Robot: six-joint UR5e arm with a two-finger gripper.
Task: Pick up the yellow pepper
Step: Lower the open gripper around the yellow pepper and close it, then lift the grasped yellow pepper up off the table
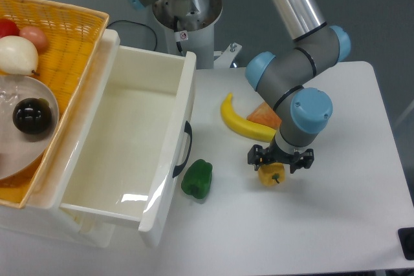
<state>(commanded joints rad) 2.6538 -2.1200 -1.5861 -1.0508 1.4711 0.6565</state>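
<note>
The gripper (pixel 280 160) points straight down over the yellow pepper (pixel 272 174), its two dark fingers spread to either side of the fruit's upper part. The jaws stand apart; whether the pads touch the pepper's skin cannot be told from this view. The pepper sits on the white table (pixel 336 224), near the middle of its open surface, with its short dark stem facing the front edge. Above the gripper, the wrist ends in a blue cap, and the grey arm (pixel 291 75) rises toward the upper middle of the view.

Just behind the gripper lies a banana (pixel 237 123), curved, with one end close to the wrist. Beside it, partly hidden by the arm, is an orange wedge-shaped item (pixel 264 114) that cannot be identified. A green pepper (pixel 197 178) lies to the left of the yellow one, apart from it and just beside the front of the drawer (pixel 129 147). The drawer is white, pulled open, and carries a dark handle (pixel 185 148) on its face. At far left stands a yellow woven basket (pixel 65 37) holding a grey plate (pixel 13 153) with a black round fruit (pixel 32 116) on it, a pale onion-like item (pixel 17 55) and a red item (pixel 8 28) at the edge.
</note>
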